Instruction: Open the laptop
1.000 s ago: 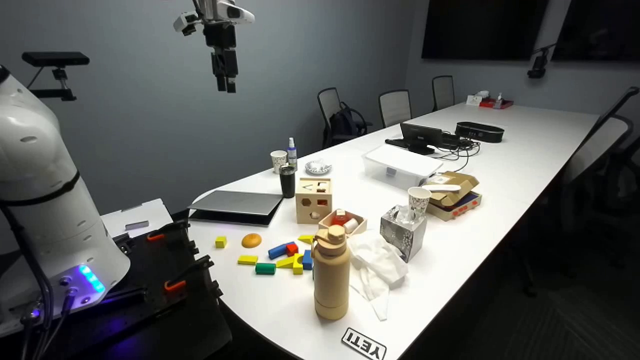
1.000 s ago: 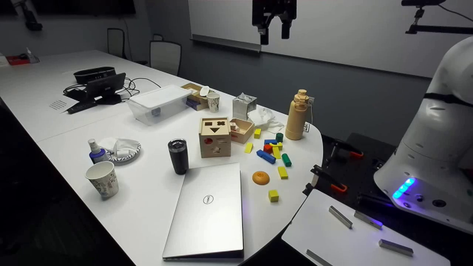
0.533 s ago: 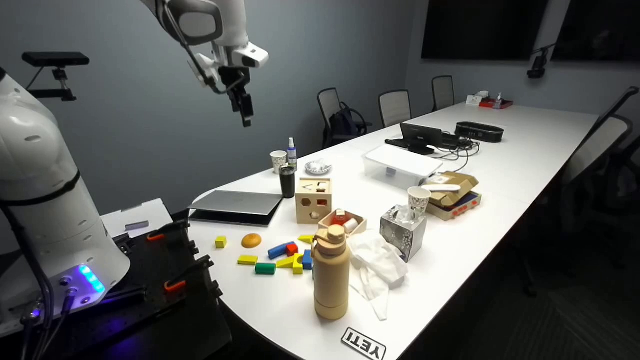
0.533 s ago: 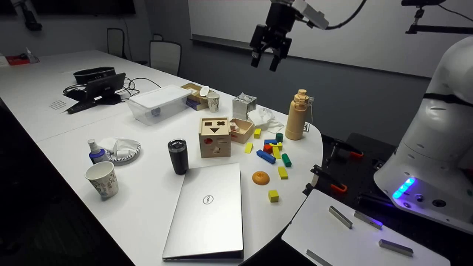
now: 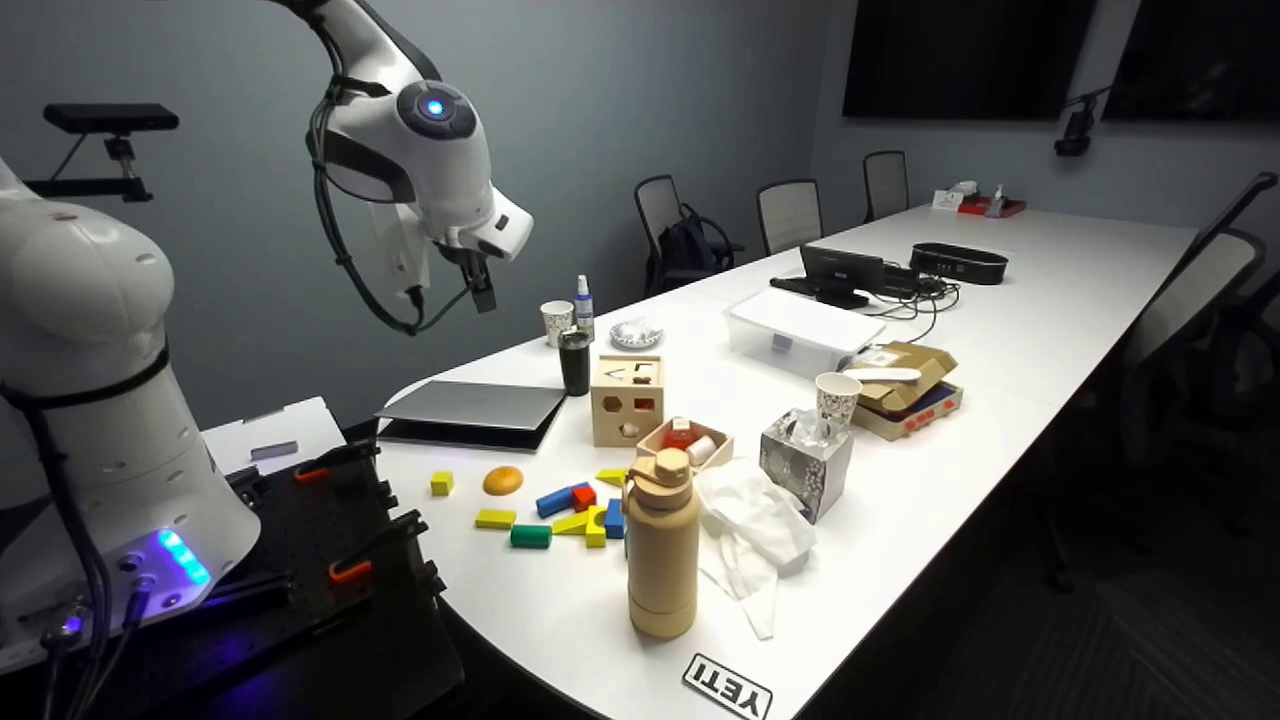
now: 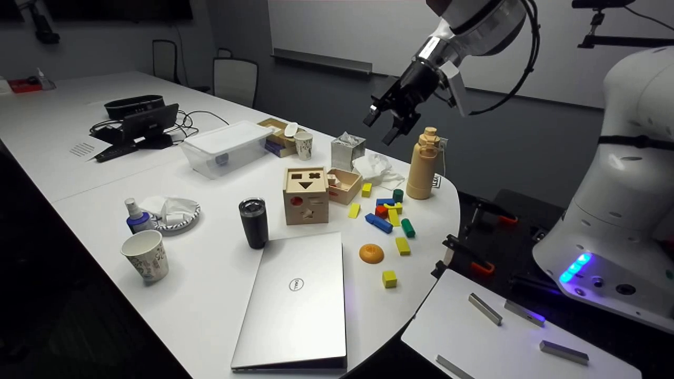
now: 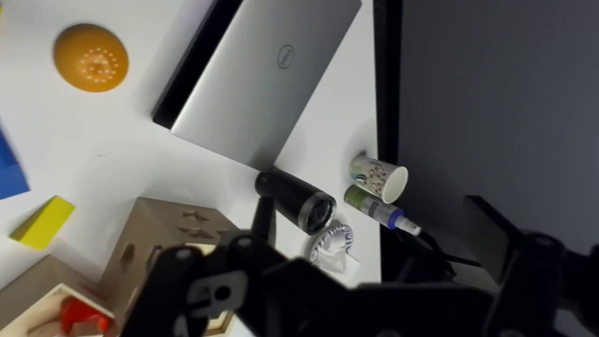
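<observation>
- Laptop: on the tabletop, foreground of an exterior view (directions as seen there).
- Tumbler: upright, just beside the laptop's far left corner.
- Shape-sorter box: behind the laptop, right of the tumbler.
- Tray: just right of the box, pieces inside.
- Loose blocks: right of the laptop, most before the flask.
- End effector: above the tabletop, apart from the laptop.

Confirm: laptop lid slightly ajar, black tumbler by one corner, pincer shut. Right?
Not quite: the pincer is open; an exterior view and the wrist view show its fingers apart. The laptop lid is slightly ajar and the black tumbler stands by one corner.
</observation>
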